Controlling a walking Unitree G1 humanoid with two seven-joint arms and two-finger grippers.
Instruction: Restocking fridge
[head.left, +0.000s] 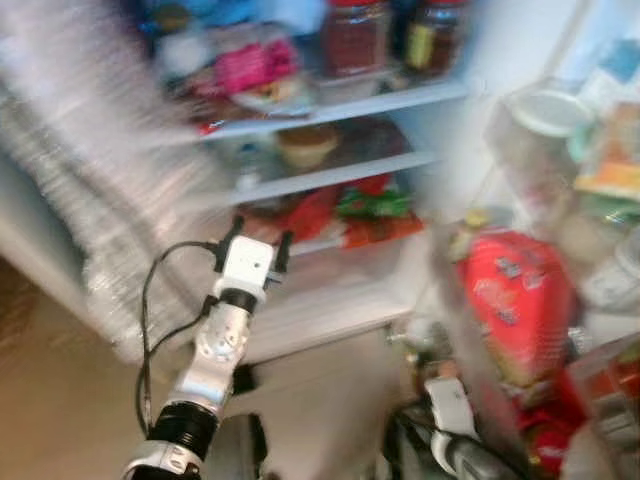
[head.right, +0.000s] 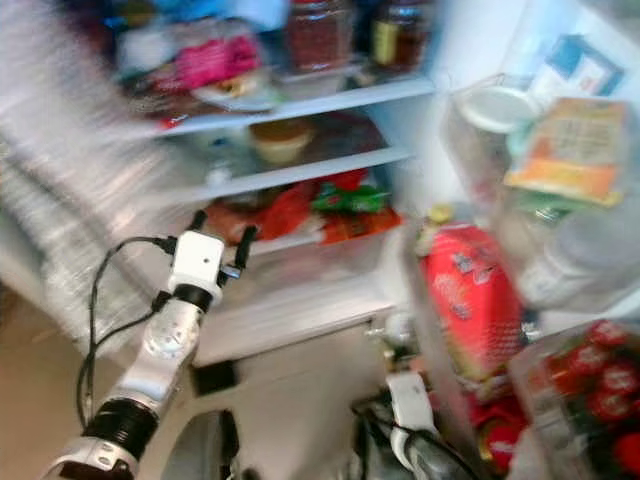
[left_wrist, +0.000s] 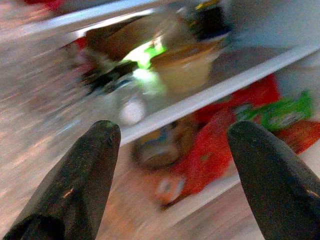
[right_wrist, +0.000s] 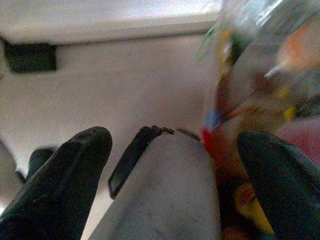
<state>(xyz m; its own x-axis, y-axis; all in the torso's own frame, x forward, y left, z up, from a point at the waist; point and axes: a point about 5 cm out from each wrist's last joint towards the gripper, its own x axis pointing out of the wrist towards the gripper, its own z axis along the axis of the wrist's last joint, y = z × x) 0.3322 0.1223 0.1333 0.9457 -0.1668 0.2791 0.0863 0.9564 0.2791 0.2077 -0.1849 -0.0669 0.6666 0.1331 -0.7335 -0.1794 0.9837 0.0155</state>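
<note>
No readable text here

Everything's blurring out, so labels on the jars and packets aren't showing any legible words.

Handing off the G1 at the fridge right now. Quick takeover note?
Left gripper: open, holding nothing, raised at the open fridge, facing the middle shelf with the tan bowl and the red packets below it.
Right gripper: open, hanging low by the fridge door; nothing seen held.
Door bins carry a red bag and a clear box of red fruit.
Views are motion-blurred. Neither gripper holds an item to stock, so I cannot tell what has gone in. Left: fetch and place the next item.
</note>
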